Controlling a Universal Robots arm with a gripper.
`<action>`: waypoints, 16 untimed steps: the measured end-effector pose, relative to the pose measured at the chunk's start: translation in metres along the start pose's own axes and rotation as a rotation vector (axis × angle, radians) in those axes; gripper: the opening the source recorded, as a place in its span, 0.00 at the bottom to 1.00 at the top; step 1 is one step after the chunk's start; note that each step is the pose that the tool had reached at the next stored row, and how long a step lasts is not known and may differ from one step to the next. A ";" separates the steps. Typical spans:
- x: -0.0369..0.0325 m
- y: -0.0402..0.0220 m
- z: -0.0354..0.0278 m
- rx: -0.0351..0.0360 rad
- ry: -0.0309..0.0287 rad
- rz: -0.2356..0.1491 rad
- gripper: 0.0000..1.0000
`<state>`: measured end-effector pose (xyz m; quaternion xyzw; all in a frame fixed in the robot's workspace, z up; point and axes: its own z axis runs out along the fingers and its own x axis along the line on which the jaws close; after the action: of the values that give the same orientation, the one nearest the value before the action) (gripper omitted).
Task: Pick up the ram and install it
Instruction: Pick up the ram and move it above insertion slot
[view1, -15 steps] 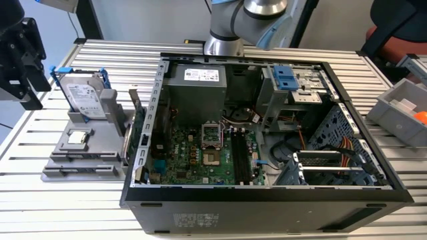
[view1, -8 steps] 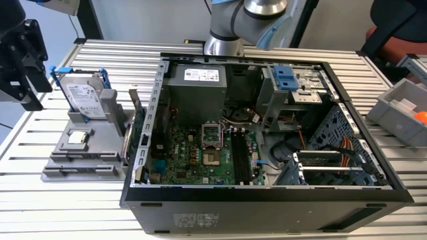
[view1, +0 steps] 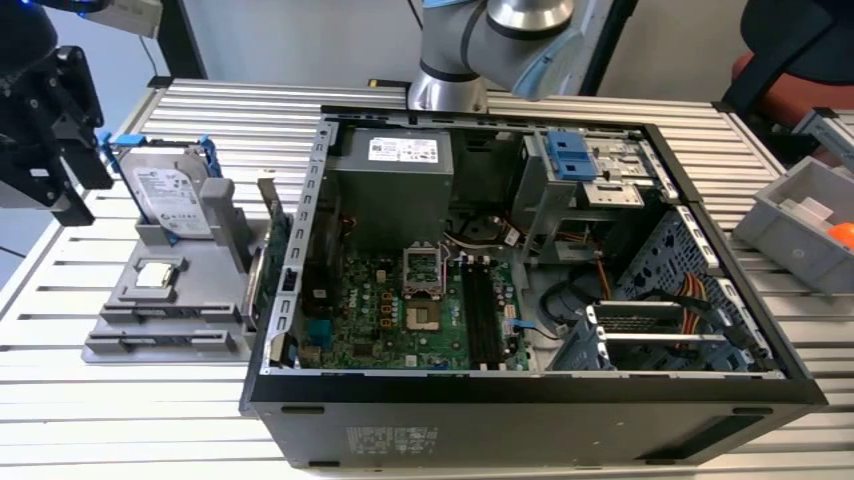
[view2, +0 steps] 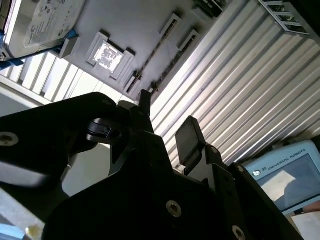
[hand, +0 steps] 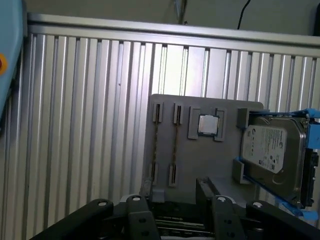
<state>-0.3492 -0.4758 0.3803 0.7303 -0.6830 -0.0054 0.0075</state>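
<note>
Two thin dark ram sticks stand on edge in the slots of a grey holder tray (hand: 215, 150); one ram stick (hand: 174, 150) lies nearest my gripper, also seen in the second wrist view (view2: 161, 46). My black gripper (hand: 176, 192) hovers above the tray's near end, open, with nothing between its fingers (view2: 186, 135). In the exterior view the gripper (view1: 67, 190) hangs at the far left, left of and above the tray (view1: 160, 345). The open computer case (view1: 534, 390) shows its green motherboard with black memory slots (view1: 481, 315).
A silver hard drive (view1: 174, 200) in a blue-tabbed frame stands at the tray's back, with a processor chip (view1: 158, 274) in front of it. A green expansion card (view1: 274, 265) stands between tray and case. A grey bin (view1: 801, 215) sits at the exterior view's right.
</note>
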 end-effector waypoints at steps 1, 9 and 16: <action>-0.0002 0.0001 0.0004 0.0002 0.0000 0.000 1.00; -0.0025 0.0011 0.0056 0.0045 0.0003 0.003 1.00; -0.0050 0.0025 0.0102 0.0065 0.0003 0.010 1.00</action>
<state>-0.3522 -0.4710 0.3702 0.7269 -0.6867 -0.0031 0.0053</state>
